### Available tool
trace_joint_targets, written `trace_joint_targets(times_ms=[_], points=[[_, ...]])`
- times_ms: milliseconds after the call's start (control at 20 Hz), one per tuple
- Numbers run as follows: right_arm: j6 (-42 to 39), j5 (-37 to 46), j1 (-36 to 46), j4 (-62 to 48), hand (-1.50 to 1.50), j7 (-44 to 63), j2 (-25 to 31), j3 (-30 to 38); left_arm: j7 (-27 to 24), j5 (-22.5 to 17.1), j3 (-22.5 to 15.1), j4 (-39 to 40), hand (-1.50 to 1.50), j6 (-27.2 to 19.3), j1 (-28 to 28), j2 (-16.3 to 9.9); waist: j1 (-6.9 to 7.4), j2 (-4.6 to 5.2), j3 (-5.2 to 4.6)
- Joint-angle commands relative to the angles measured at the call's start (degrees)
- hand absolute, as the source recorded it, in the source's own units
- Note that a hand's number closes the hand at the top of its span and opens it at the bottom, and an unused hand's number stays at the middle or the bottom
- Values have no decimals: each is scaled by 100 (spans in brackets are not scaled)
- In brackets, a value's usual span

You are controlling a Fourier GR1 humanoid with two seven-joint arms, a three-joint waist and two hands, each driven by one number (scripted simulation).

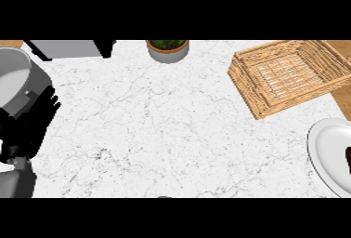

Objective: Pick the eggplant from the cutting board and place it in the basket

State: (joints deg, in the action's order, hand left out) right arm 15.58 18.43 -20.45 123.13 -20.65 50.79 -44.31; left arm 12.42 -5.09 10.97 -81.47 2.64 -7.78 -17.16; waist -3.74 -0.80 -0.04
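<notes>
Wicker basket sits at the far right of the marble worktop, holding nothing you can see. At the right edge a white, plate-like surface carries a dark shape, probably the eggplant, though it is cut off by the view and you cannot confirm it. No wooden cutting board shows. Your left hand rests at the left edge, fingers straight and holding nothing; the right hand is out of view. The pick has not begun, by my judgement: you must bring the right hand in from the lower right. A potted plant and a grey pot stand well clear of that path.
</notes>
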Motion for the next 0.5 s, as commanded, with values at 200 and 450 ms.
trace_joint_targets(times_ms=[200,450], points=[[717,-1370,-1621,1762,150,-433,1649,1890,-2,13,-63,-35,0,26,-60,62,65,38,0],[694,-2330,-1820,2195,150,44,1806,3340,72,152,-221,-199,0,-105,-12,215,177,50,2]])
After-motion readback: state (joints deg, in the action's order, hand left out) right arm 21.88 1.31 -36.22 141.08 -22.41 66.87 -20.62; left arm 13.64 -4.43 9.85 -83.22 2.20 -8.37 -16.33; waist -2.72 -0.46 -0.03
